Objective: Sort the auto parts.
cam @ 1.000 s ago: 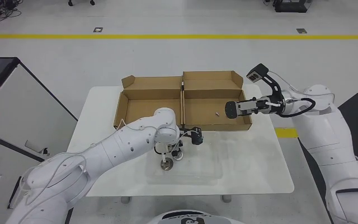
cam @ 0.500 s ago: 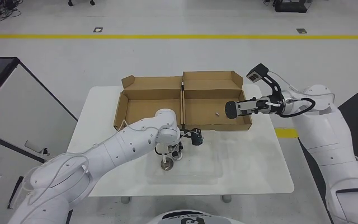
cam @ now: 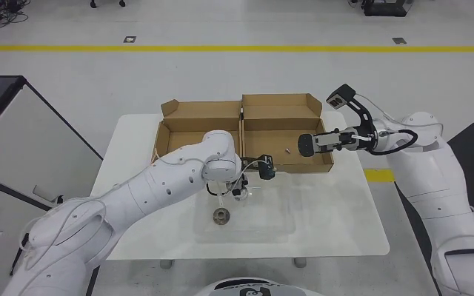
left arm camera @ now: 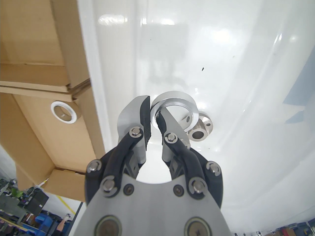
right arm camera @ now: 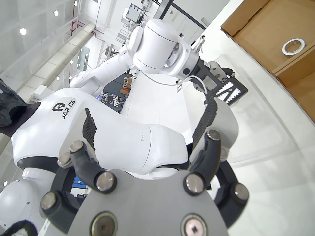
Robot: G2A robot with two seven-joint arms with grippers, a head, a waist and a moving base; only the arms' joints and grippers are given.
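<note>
My left gripper (left arm camera: 153, 110) is shut on the wall of a silver metal ring (left arm camera: 177, 101), held a little above a clear plastic tray (left arm camera: 221, 50). In the top view this gripper (cam: 240, 192) hangs over the tray's far side, near the boxes. A flanged metal hub (left arm camera: 200, 130) lies on the tray below it, also seen as the hub (cam: 221, 216) nearer the table's front. My right gripper (right arm camera: 150, 105) is open with nothing between its fingers; this right gripper (cam: 304, 144) hovers over the right cardboard box (cam: 281, 111).
Two open cardboard boxes stand side by side at the back; the left box (cam: 196, 111) adjoins the right one. A white ring (left arm camera: 63, 112) lies in one box. A small screw (cam: 287, 149) lies in the right box. The white table (cam: 341, 214) has bare room at the right.
My left gripper rose from the tray with the metal ring and moved back and right toward the boxes. The hub stayed on the tray. The right arm held still.
</note>
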